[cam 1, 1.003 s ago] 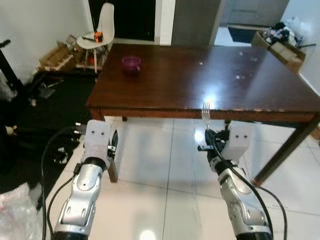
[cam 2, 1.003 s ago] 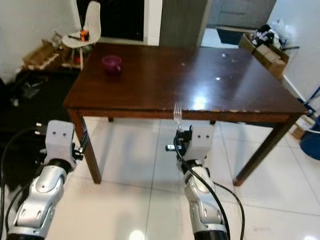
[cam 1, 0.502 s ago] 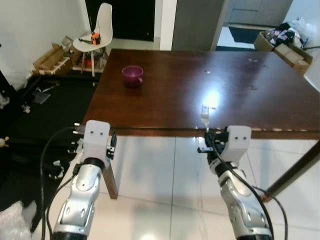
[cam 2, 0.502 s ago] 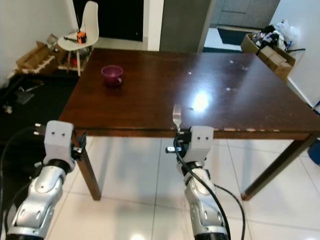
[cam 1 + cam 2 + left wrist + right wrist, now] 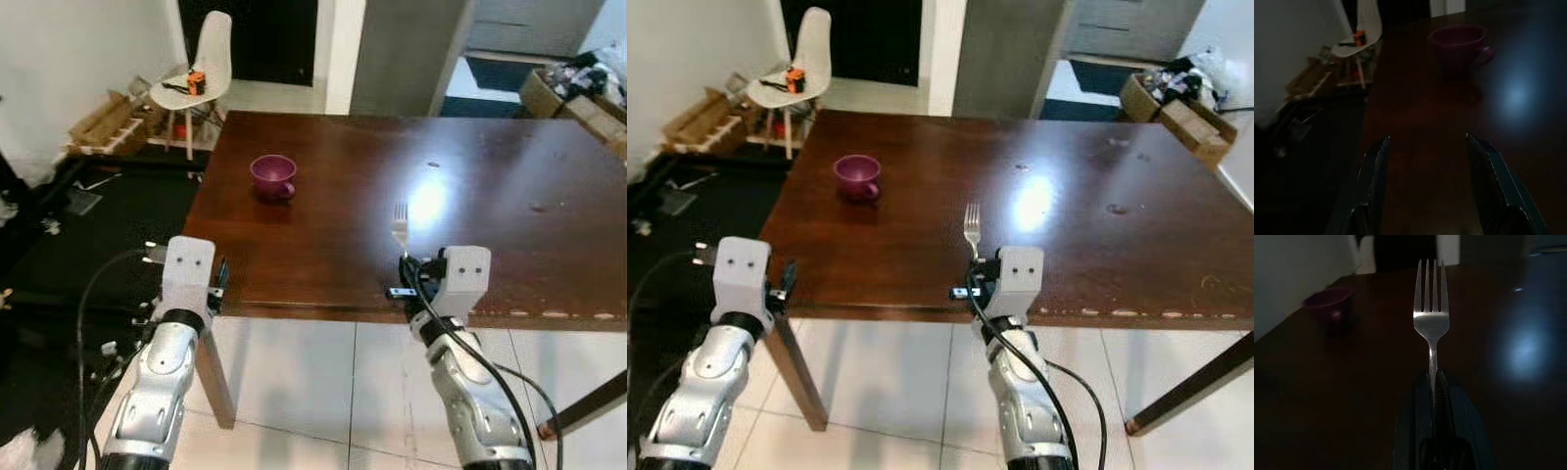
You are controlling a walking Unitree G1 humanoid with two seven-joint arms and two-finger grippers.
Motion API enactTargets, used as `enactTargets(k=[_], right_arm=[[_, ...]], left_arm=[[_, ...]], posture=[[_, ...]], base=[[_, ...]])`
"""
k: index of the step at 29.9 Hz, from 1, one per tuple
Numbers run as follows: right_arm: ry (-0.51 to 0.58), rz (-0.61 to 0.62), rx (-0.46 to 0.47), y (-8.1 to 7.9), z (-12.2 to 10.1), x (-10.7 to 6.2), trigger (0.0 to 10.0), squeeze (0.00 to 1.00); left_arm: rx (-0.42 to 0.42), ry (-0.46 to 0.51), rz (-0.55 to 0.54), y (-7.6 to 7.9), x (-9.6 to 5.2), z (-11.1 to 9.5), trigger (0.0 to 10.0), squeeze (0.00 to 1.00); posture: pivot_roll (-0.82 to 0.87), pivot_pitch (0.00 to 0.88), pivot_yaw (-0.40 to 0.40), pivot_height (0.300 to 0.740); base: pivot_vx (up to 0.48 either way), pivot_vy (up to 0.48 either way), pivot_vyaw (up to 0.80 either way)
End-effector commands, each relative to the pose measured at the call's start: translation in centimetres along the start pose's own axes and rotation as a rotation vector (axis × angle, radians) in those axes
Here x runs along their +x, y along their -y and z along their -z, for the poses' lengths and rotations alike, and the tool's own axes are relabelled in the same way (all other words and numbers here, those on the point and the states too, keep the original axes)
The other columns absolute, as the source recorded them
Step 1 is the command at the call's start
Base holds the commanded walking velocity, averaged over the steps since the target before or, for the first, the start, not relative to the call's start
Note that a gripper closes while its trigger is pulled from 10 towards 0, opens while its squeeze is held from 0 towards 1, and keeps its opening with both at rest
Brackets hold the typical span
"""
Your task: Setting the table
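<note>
Brown bench (image 5: pixel 323 196) with one purple cup (image 5: pixel 273 176). One silver fork (image 5: pixel 973 233) pinched upright by right gripper (image 5: pixel 978 272). Left gripper (image 5: pixel 1426 181) spread apart, holding nothing, at the bench edge.

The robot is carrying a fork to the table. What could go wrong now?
1. The right tool pinches the fork only low on its thin handle, prongs pointing forward, so it might twist or slip out.
2. The fork hangs at the near edge of the table; let go too early, it could drop onto the tabletop.
3. The left tool is open and points toward the purple cup, which a careless reach could bump.
</note>
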State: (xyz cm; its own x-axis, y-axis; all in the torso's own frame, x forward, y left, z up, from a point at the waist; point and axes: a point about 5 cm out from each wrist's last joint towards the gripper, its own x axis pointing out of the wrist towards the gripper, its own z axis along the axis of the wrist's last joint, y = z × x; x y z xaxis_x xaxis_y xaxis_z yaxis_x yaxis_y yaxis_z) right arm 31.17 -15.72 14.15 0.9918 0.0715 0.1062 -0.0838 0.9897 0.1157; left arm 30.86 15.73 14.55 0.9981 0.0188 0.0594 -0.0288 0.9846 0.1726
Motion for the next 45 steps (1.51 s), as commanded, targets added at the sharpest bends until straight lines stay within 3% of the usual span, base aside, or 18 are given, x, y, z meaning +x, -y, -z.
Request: enactTargets(k=[1,16,28,36,45], right_arm=[[-0.010,0.016,-0.005,0.4,0.2,-0.1,10.0,0.00],[-0.022,0.011,-0.005,0.4,0.4,-0.3,10.0,0.00],[-0.067,0.012,-0.012,0.5,1.1,-0.1,10.0,0.00],[-0.242,0.014,-0.012,0.9,2.8,2.2,10.0,0.00],[-0.260,0.029,-0.009,1.9,2.7,3.3,10.0,0.00]], left_arm=[[0.005,-0.001,0.021,0.4,-0.2,0.1,10.0,0.00],[-0.031,0.032,0.065,1.0,-0.6,-0.4,10.0,0.00],[0.012,-0.015,0.083,0.8,-0.4,0.0,10.0,0.00],[0.089,-0.039,0.085,-2.0,0.2,-0.7,10.0,0.00],[0.112,-0.038,0.090,-3.1,-0.5,-1.3,10.0,0.00]], posture=[[-0.03,0.002,0.062,0.740],[-0.03,0.005,0.065,0.740],[-0.03,0.016,0.076,0.740],[0.03,0.060,0.098,0.740],[0.07,0.079,0.110,0.740]], base=[[0.424,0.000,0.00],[0.045,0.000,0.00],[0.000,0.000,0.00],[0.000,0.000,0.00],[0.000,0.000,0.00]])
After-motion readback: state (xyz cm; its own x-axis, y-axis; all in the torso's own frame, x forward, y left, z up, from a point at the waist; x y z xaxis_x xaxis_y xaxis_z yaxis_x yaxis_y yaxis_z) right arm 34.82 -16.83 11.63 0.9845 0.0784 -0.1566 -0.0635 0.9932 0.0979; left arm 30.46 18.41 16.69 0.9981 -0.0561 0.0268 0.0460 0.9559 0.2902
